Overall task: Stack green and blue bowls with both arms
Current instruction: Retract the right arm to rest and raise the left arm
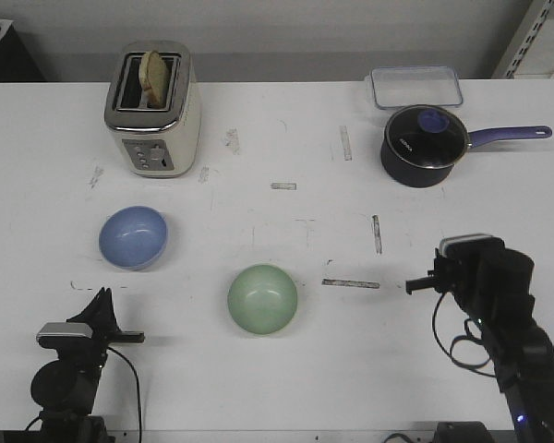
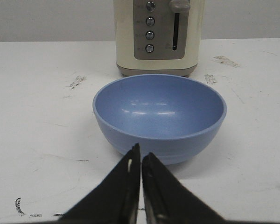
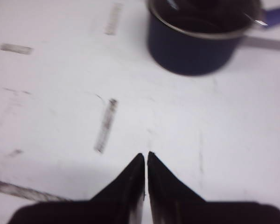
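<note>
Nearest the robot, the left gripper (image 2: pixel 141 161) and the right gripper (image 3: pixel 145 161) each show fingers pressed together on nothing, the left held still at the near edge of the tabletop (image 1: pixel 286 138), the right higher, further out and moving, with no grasp begun. Further out, the green bowl (image 1: pixel 262 298) sits upright between the arms and the blue bowl (image 2: pixel 159 115) upright directly ahead of the left gripper, well apart, presumably one per arm. Beyond stand the toaster (image 1: pixel 153 108) and saucepan (image 1: pixel 424 144).
</note>
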Robot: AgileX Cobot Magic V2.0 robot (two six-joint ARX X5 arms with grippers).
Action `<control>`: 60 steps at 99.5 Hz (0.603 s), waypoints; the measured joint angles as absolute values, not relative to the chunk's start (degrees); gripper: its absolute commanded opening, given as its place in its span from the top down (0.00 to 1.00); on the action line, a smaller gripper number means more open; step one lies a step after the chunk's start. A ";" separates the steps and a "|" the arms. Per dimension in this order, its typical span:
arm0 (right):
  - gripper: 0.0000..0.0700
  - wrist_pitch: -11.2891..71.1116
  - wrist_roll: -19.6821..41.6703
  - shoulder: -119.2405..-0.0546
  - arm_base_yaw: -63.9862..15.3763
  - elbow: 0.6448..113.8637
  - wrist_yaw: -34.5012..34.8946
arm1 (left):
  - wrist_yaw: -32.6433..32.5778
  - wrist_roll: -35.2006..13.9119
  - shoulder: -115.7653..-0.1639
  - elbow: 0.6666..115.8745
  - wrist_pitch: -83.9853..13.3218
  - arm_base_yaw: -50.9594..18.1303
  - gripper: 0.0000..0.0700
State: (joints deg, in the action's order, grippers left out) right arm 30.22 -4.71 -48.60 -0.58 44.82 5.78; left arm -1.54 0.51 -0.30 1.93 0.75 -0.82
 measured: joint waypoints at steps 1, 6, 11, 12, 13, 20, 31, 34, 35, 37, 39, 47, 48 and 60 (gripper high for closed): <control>1.00 30.06 -4.73 -47.86 -0.40 44.05 5.78 | -1.54 0.51 -0.30 1.93 0.75 -0.82 1.00; 1.00 29.45 -4.73 -44.18 0.10 40.42 5.76 | -1.54 0.51 -0.30 1.93 0.75 -0.82 1.00; 1.00 29.02 -4.73 -40.58 0.10 37.12 5.76 | -1.54 0.51 -0.30 1.93 0.75 -0.82 1.00; 1.00 28.91 -4.73 -39.83 0.10 36.49 5.76 | -1.54 0.51 -0.30 1.93 0.75 -0.82 1.00; 1.00 28.86 -4.73 -39.09 0.10 35.88 5.76 | -1.54 0.51 -0.30 1.93 0.75 -0.82 1.00; 1.00 28.32 -4.73 -34.02 0.10 32.34 5.76 | -1.54 0.51 -0.30 1.93 0.75 -0.82 1.00; 1.00 28.42 -4.71 -26.33 0.05 30.13 5.76 | -1.54 0.43 -0.30 1.93 1.10 -0.82 1.00; 1.00 28.23 -4.71 -24.43 0.05 30.13 5.74 | -1.54 -0.01 -0.30 1.93 1.43 -0.82 1.00; 1.00 28.01 -4.71 -23.86 0.05 30.13 5.76 | -1.54 -0.19 -0.30 1.93 1.58 -0.82 1.00; 1.00 27.73 -4.71 -22.76 0.05 30.15 5.76 | -1.54 -0.75 -0.30 1.93 1.96 -0.82 1.00; 1.00 27.46 -4.71 -21.71 0.05 30.15 5.74 | -1.54 -1.30 -0.30 1.93 2.42 -0.82 1.00; 1.00 27.09 -4.71 -18.39 0.05 30.26 5.76 | -1.52 -3.88 -0.30 1.93 4.29 -0.82 1.00; 1.00 27.09 -4.71 -18.20 0.05 30.26 5.76 | -1.52 -4.14 -0.30 1.93 4.56 -0.82 1.00; 1.00 27.68 -4.71 -17.52 0.05 30.26 5.76 | -1.52 -5.80 -0.30 2.50 8.01 -0.80 1.00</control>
State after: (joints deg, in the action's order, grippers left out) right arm 27.68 -4.71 -17.52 0.05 30.26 5.76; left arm -1.52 -5.80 -0.30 2.50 8.01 -0.80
